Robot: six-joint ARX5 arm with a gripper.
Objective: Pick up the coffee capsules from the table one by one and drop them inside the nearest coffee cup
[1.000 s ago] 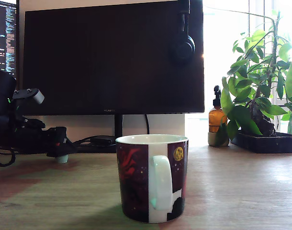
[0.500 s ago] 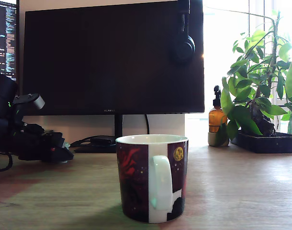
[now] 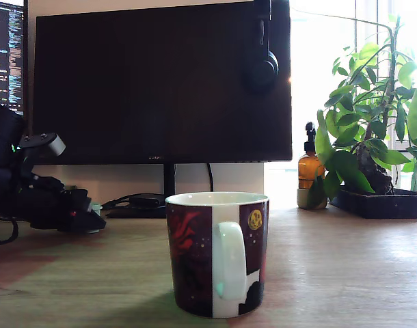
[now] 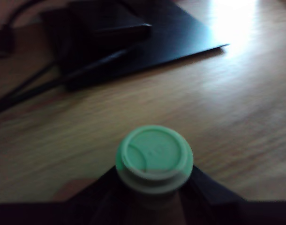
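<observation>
A small pale mint-green coffee capsule (image 4: 154,157), a tapered pod with a wider flat rim and a smooth round face marked by a faint curved line, sat wedged between the two dark fingers (image 4: 213,190) of the black gripper (image 3: 85,217), which were clenched against its sides, in the wrist view. In the exterior view the gripper lay low over the light wooden table (image 3: 331,266), its grain running in long streaks, at the exterior view's left; only a sliver of pale green showed at the gripper's tip, and whether the capsule touched the wood could not be told. The large glossy ceramic coffee cup (image 3: 217,253), cylindrical, with dark red and black artwork, a small yellow moon, a white vertical stripe and a white looped handle facing the camera, stood upright in the foreground near the centre, well apart from the gripper and to its right in the exterior view. Behind it stood a wide flat black monitor (image 3: 160,82) on a slim stand, with black headphones (image 3: 263,65) hung over its upper edge. At the exterior view's right, an amber pump bottle (image 3: 310,171) stood just beside a leafy green plant (image 3: 372,116) rooted in a shallow dark rectangular tray (image 3: 383,203). The wrist view also showed, blurred, a flat black slab (image 4: 147,33) and dark cables (image 4: 30,91) lying on the wood beyond the capsule.
</observation>
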